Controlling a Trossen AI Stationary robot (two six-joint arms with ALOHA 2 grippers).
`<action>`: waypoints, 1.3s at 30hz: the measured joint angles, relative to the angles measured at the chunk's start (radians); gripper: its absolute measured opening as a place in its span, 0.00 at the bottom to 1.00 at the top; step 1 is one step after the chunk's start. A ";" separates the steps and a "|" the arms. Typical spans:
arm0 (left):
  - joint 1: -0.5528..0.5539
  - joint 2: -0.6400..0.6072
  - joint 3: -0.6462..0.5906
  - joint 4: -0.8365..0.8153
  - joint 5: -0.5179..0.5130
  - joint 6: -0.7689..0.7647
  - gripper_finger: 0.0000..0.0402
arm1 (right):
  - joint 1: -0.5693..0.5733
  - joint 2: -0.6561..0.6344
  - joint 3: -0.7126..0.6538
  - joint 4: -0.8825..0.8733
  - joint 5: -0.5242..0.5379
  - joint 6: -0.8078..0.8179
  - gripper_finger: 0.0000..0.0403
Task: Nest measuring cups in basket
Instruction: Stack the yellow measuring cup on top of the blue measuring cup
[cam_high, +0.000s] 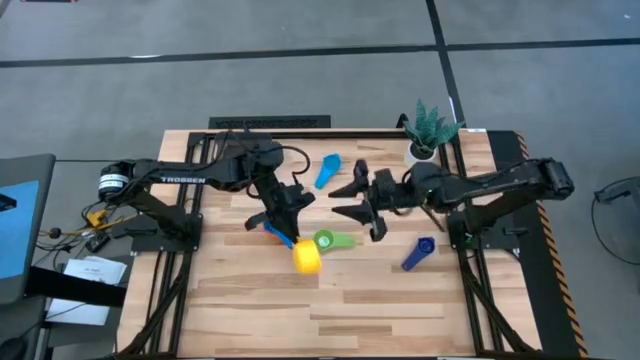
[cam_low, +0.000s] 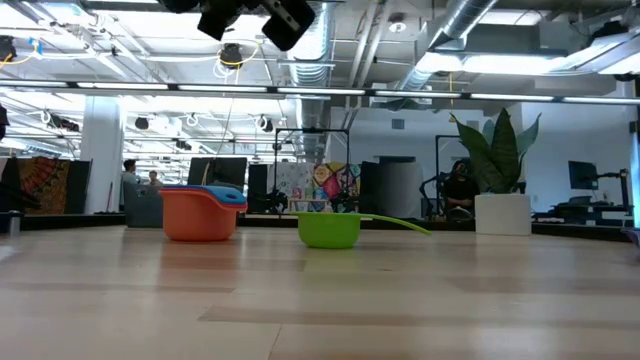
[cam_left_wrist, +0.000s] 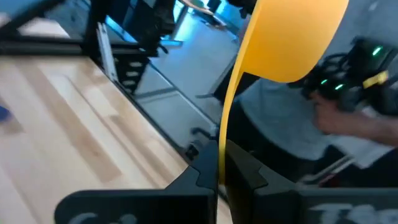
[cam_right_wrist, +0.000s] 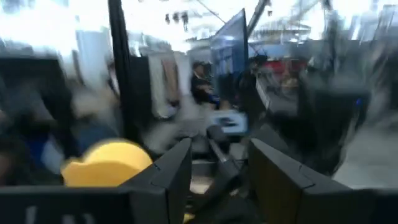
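My left gripper (cam_high: 290, 225) is over the table's middle, shut on a yellow measuring cup (cam_high: 307, 258) that shows large in the left wrist view (cam_left_wrist: 292, 37). Under it, a blue cup (cam_low: 222, 194) sits nested in an orange cup (cam_low: 198, 216). A green cup (cam_high: 326, 240) stands beside them on its base. A light blue cup (cam_high: 328, 170) and a dark blue cup (cam_high: 418, 253) lie apart on the wood. My right gripper (cam_high: 350, 199) hovers open to the right of the left one, nothing between its fingers. The basket is out of view. My left gripper pinches the yellow cup's flat handle (cam_left_wrist: 222, 134) between its two fingers. The fingers run level and the handle lies along them. The bowl (cam_left_wrist: 292, 37) stands out beyond the fingertips, lifted clear of the table.
A white pot with a green plant (cam_high: 428, 135) stands at the far right. Black arm frames line the left and right edges. The near half of the wooden table (cam_high: 330, 320) is bare wood. People and equipment show in the room beyond.
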 joint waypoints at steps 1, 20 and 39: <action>0.006 0.000 0.000 0.008 0.009 -0.034 0.00 | 0.013 -0.001 0.038 -0.074 0.029 -0.113 0.44; 0.068 0.000 -0.001 0.346 0.064 -0.370 0.00 | 0.169 0.026 0.293 -0.496 0.372 -0.785 0.37; 0.067 0.001 -0.001 0.326 -0.003 -0.407 0.00 | 0.145 0.056 0.292 -0.376 0.203 -1.029 0.37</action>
